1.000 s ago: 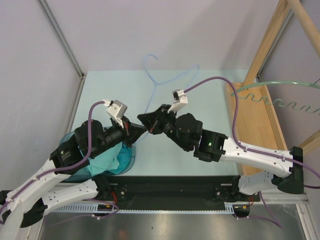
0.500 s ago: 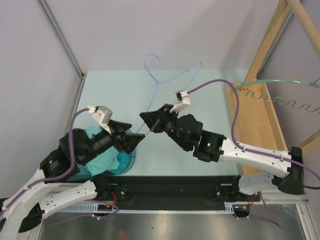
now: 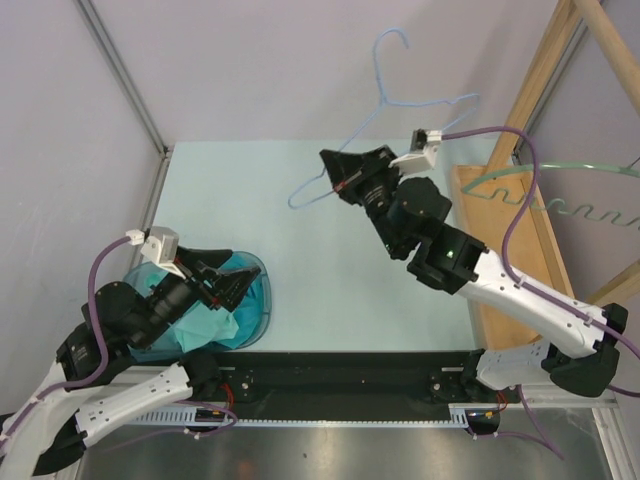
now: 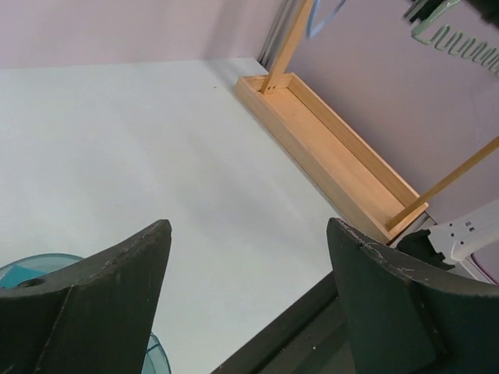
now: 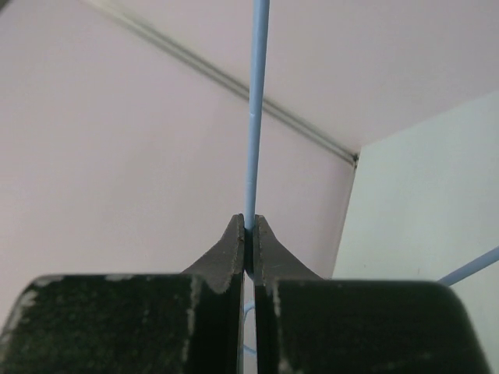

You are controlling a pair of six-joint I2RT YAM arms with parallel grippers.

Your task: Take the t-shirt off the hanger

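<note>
The hanger (image 3: pixel 420 101) is bare light-blue wire, lifted over the far side of the table with its hook (image 3: pixel 395 40) toward the back wall. My right gripper (image 3: pixel 338 182) is shut on its lower wire near one end. In the right wrist view the wire (image 5: pixel 256 93) rises straight out of the shut right gripper (image 5: pixel 249 228). The teal t-shirt (image 3: pixel 205 320) lies crumpled in a clear blue basin (image 3: pixel 262 300) at the near left. My left gripper (image 3: pixel 228 287) hovers over it, open and holding nothing. The left wrist view shows the left gripper (image 4: pixel 248 227) spread wide over bare table.
A wooden tray (image 3: pixel 500 240) with an upright wooden frame (image 3: pixel 535 80) runs along the table's right side. A pale green hanger (image 3: pixel 560 190) hangs there. The basin's rim (image 4: pixel 47 261) shows beside my left fingers. Grey walls close the left and back.
My left gripper opened and drew back to the near left. The right arm raised the hanger up and toward the far right.
</note>
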